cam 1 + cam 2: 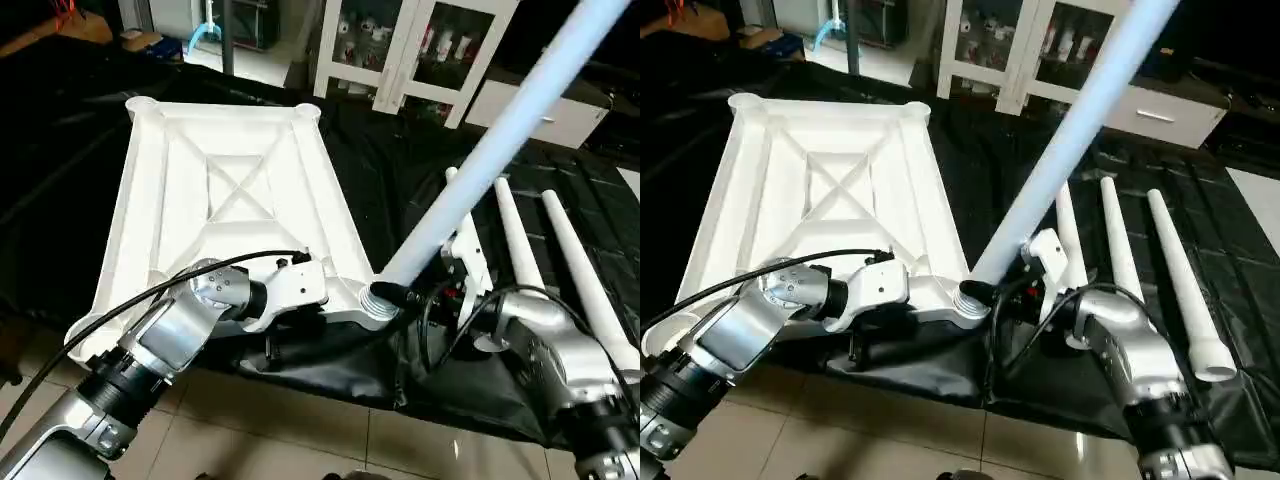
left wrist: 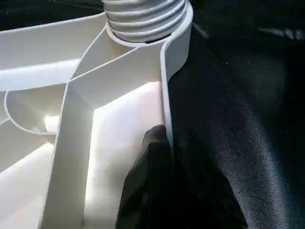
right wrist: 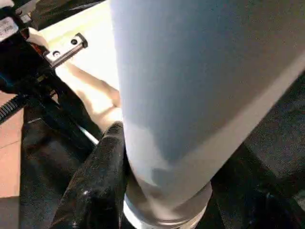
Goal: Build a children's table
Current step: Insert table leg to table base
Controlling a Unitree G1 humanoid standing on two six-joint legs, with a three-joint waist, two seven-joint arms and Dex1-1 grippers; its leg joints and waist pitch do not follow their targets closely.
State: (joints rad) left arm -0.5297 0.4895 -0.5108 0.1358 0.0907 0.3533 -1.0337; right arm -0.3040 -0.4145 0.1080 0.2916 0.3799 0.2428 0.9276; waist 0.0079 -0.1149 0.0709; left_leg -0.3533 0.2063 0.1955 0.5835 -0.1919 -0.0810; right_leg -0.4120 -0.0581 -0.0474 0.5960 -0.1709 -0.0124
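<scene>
Surface: a black cloth covers the work surface, tiled floor at its near edge, a white glass-door cabinet beyond its far edge.
Table top: lies ribs up toward the cloth's left side.
My left gripper: fingers closed on the top's near rim, just beside the near right corner socket.
My right gripper: fingers half open, clasping the leg whose threaded end sits tilted in that socket.
Spare legs: three, side by side toward the cloth's right edge.
</scene>
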